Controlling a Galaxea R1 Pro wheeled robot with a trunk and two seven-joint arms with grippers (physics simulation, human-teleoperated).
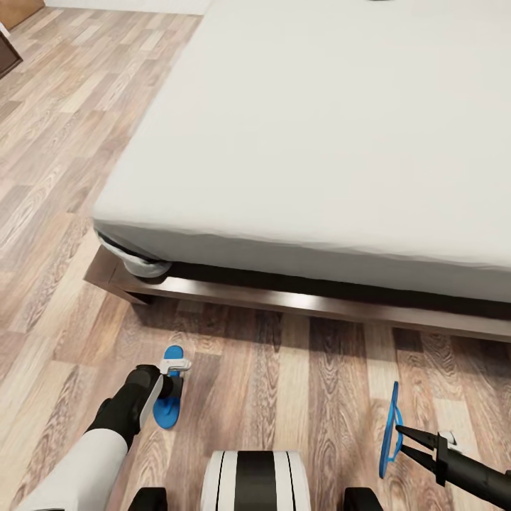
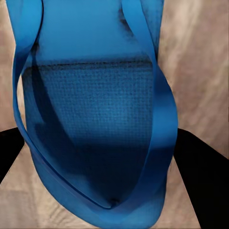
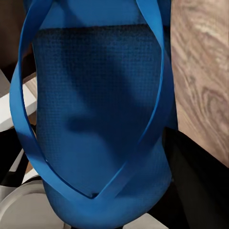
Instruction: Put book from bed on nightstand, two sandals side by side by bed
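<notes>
Two sandals are in hand near the bed (image 1: 341,142), well apart: left sandal (image 1: 169,397) between left jaws, right sandal (image 1: 389,429) pinched edge-up by right jaws, neither placed yet.

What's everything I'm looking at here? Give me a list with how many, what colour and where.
Sandals: two, bright blue. One is low over the floor at the left arm's tip; the other is held on edge at the right arm's tip.
Bed: one, light-grey mattress on a dark-brown wooden base, across the upper part of the head view.
Floor: light-brown wood planks, around and in front of the bed.
Dark-brown wooden object: one, partly cut off at the far left edge; what it is cannot be told.
Robot's trunk: white with black stripes, bottom centre.
Left gripper: black and white arm, fingers around a sandal.
Right gripper: black, fingers pinching the other sandal.
</notes>
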